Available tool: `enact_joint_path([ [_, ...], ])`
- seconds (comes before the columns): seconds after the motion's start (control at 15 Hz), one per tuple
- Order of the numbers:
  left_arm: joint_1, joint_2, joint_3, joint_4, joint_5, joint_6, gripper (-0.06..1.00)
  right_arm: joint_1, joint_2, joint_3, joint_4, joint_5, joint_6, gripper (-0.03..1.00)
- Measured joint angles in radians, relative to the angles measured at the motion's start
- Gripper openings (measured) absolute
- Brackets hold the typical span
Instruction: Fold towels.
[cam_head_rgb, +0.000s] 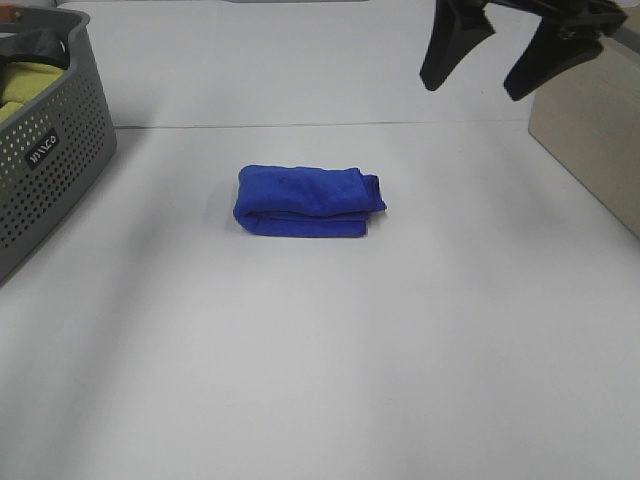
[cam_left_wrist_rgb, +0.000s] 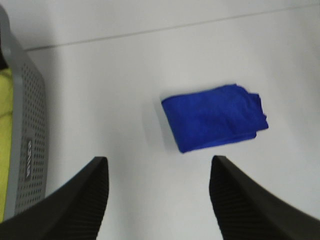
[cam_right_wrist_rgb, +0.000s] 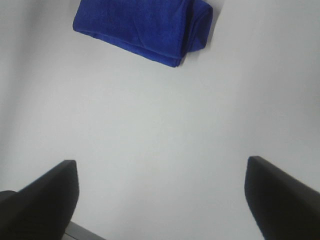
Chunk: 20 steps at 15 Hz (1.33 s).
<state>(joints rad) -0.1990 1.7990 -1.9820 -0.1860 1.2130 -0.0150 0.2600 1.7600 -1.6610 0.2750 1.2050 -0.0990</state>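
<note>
White desk (cam_head_rgb: 420, 380) carries the folded blue towel (cam_head_rgb: 308, 200), lying well ahead of both sets of fingers, left (cam_left_wrist_rgb: 157, 200) and right (cam_right_wrist_rgb: 160, 195), each spread wide and empty. Grabbing one layer could unravel it.

Right matte black two-finger gripper (cam_head_rgb: 495, 65) is showing tapered, wedge-shaped fingers under a black bracket. Left matte black gripper (cam_left_wrist_rgb: 157, 197) is showing broad curved fingers (cam_left_wrist_rgb: 75, 202) with a fine ribbed texture on the inner pads. Right fingers (cam_right_wrist_rgb: 282, 200) are looking plain black and smooth, edges blurred.
</note>
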Motion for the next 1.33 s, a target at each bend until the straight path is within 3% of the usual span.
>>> enact_joint_path([
  [0.33, 0.000, -0.421, 0.532, 0.020, 0.002, 0.005, 0.57, 0.000, -0.407, 0.378, -0.035, 0.001, 0.000, 0.85],
  [0.73, 0.000, -0.906, 0.988, 0.020, 0.005, 0.037, 0.57, 0.000, -0.904, 0.841, -0.072, -0.006, 0.000, 0.85],
  [0.8, 0.000, -1.087, 1.110, 0.020, 0.007, 0.045, 0.57, 0.000, -1.101, 0.967, -0.111, -0.005, 0.000, 0.85],
  [1.13, 0.000, -1.392, 1.282, -0.012, -0.003, 0.172, 0.57, 0.000, -1.485, 1.082, -0.183, -0.009, -0.025, 0.85],
  [1.33, 0.000, -1.461, 1.368, -0.079, -0.091, 0.283, 0.57, 0.000, -1.620, 1.120, -0.190, -0.046, -0.055, 0.85],
])
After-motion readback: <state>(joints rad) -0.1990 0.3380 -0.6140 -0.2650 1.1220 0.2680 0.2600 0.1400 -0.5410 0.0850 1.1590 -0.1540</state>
